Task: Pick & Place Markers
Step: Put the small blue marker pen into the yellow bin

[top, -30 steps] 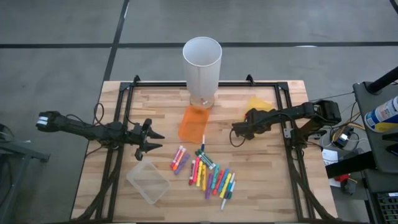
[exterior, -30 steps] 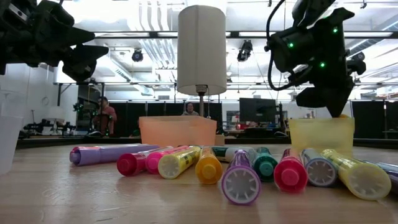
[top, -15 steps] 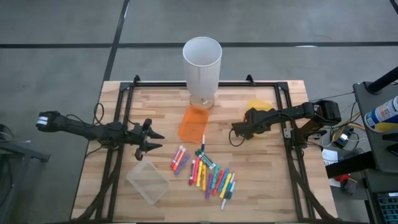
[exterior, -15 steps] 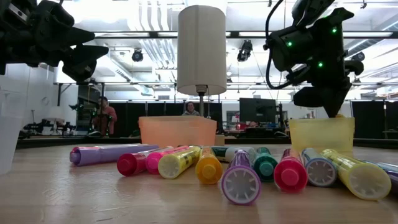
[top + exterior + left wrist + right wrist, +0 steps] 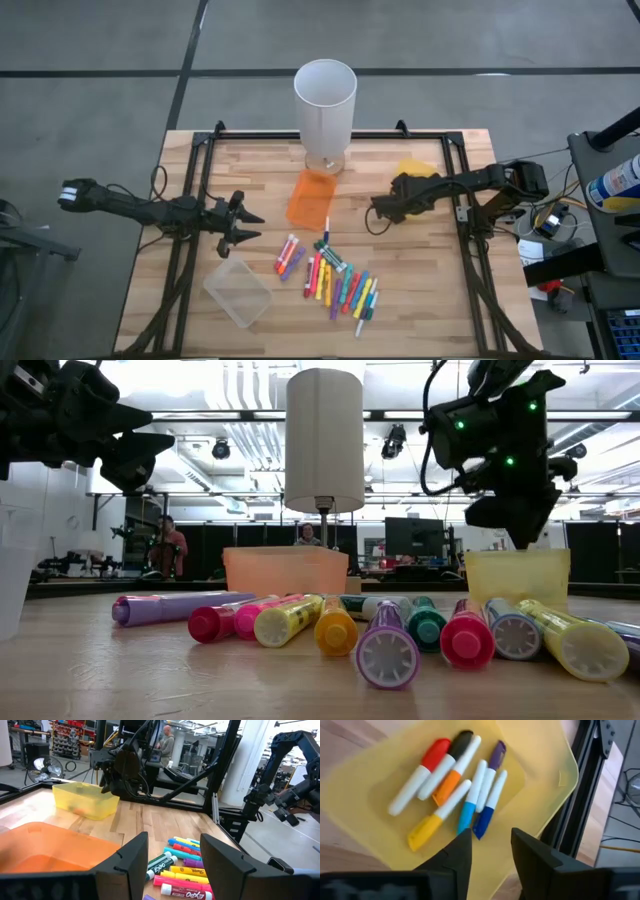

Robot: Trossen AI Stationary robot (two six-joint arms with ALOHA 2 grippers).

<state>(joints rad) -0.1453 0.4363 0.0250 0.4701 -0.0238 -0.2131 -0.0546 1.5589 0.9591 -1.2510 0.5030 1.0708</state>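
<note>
Several capped markers (image 5: 335, 280) in many colours lie in a loose pile on the wooden table, near its front middle. More markers (image 5: 455, 785) lie flat in the yellow bin (image 5: 540, 770) at the back right. My right gripper (image 5: 490, 855) hangs just above that bin (image 5: 515, 575), pointing steeply down, open with nothing between its fingers. In the high view it (image 5: 402, 188) covers the bin's near side. My left gripper (image 5: 245, 222) waits level at the table's left, open and empty.
An orange bin (image 5: 310, 198) sits at the table's middle, with a tall white cylinder (image 5: 325, 100) behind it. A clear bin (image 5: 238, 290) lies at the front left. A black frame (image 5: 460, 200) runs along the table's sides. People show in the room beyond.
</note>
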